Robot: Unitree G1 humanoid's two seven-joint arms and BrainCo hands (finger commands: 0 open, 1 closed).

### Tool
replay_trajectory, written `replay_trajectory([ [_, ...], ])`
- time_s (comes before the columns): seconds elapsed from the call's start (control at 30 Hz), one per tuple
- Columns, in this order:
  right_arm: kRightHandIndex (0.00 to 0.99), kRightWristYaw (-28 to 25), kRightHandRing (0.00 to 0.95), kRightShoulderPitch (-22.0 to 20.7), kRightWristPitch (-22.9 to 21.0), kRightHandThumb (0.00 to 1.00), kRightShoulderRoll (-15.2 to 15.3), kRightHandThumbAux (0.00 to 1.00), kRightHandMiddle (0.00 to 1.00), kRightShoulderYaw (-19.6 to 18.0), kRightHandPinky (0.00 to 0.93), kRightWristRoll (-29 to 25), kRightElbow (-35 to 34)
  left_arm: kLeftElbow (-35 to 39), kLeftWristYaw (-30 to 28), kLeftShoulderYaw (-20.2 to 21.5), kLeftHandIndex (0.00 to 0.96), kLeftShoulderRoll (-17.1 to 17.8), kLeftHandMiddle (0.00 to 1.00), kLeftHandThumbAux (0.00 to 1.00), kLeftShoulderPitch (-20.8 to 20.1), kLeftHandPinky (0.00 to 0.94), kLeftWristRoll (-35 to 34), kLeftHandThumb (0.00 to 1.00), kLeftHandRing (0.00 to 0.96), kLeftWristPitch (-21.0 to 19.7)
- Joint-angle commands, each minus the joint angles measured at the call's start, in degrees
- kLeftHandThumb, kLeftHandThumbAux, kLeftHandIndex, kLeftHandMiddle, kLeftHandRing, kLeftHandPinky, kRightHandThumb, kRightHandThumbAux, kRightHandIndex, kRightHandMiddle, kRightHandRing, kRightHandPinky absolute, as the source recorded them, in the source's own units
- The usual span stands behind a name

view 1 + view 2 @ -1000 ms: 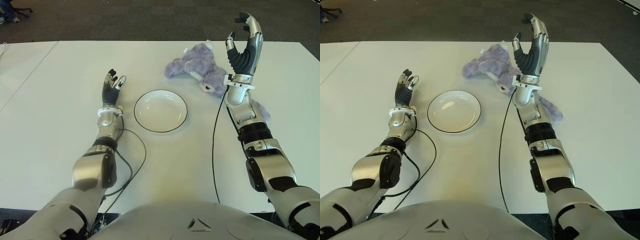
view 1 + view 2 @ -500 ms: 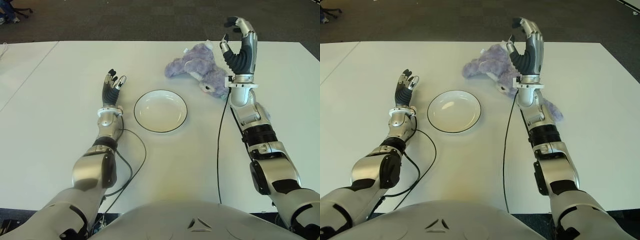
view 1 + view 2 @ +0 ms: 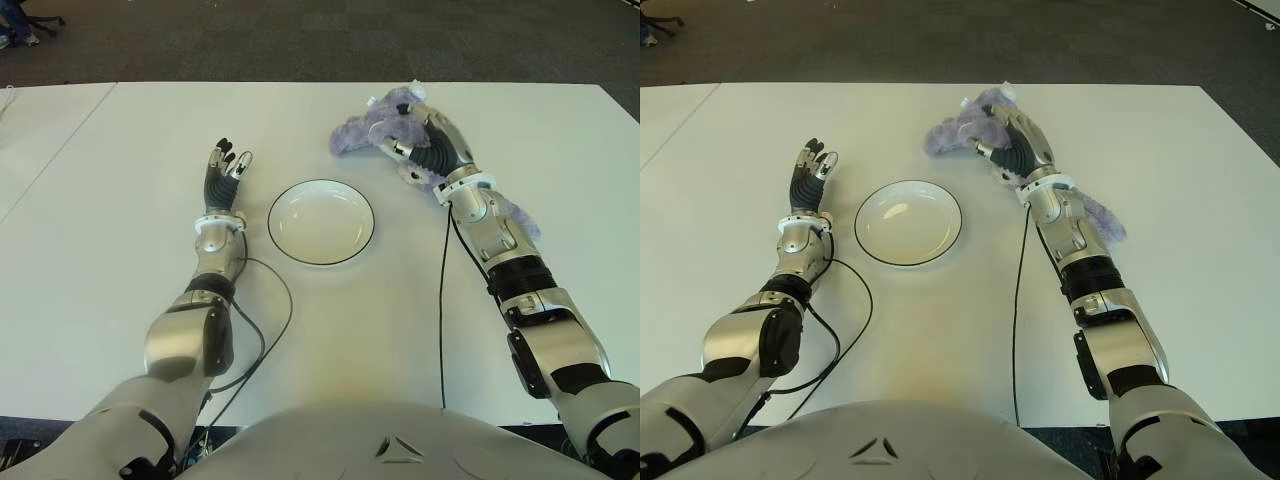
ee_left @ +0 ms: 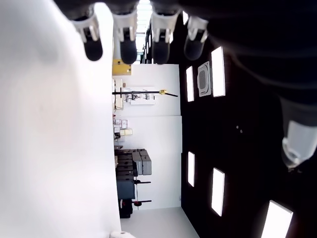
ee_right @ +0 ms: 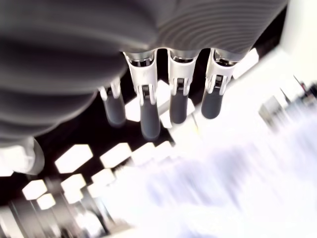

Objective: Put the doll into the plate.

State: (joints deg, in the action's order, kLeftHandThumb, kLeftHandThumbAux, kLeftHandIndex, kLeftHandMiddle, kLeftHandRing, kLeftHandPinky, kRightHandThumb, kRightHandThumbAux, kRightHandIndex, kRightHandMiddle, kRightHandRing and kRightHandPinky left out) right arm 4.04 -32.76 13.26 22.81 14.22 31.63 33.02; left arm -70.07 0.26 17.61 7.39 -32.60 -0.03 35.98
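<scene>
Left eye view: right hand over doll, fingers extended, not closed | doll right of plate | left hand open, left of plate

White table, seam at its left end; dark carpet floor beyond; rectangular ceiling lights.
</scene>
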Motion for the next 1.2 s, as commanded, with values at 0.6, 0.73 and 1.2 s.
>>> replay_trajectory([
  [0.6, 0.000, -7.40, 0.000, -13.39, -7.39, 0.095, -2.11, 0.319, 0.000, 12.80, 0.000, 8.95, 32.17, -7.57, 2.69, -1.62, 0.045, -3.92, 0.085, 0.486, 10.82, 0.071, 1.69, 0.000, 0.081, -7.36],
  [0.73, 0.000, -6.90, 0.000, -14.01, -7.77, 0.112, -2.33, 0.363, 0.000, 13.22, 0.000, 8.72, 34.32, -7.55, 2.96, -1.83, 0.036, -3.91, 0.076, 0.486, 10.86, 0.067, 2.07, 0.000, 0.074, -7.40],
  [1.2, 0.000, -2.95, 0.000, -14.85, -7.95, 0.228, -2.24, 0.429, 0.000, 14.64, 0.000, 9.24, 38.43, -7.53, 3.85, -2.02, 0.031, -4.02, 0.076, 0.492, 10.96, 0.066, 2.76, 0.000, 0.074, -7.55],
])
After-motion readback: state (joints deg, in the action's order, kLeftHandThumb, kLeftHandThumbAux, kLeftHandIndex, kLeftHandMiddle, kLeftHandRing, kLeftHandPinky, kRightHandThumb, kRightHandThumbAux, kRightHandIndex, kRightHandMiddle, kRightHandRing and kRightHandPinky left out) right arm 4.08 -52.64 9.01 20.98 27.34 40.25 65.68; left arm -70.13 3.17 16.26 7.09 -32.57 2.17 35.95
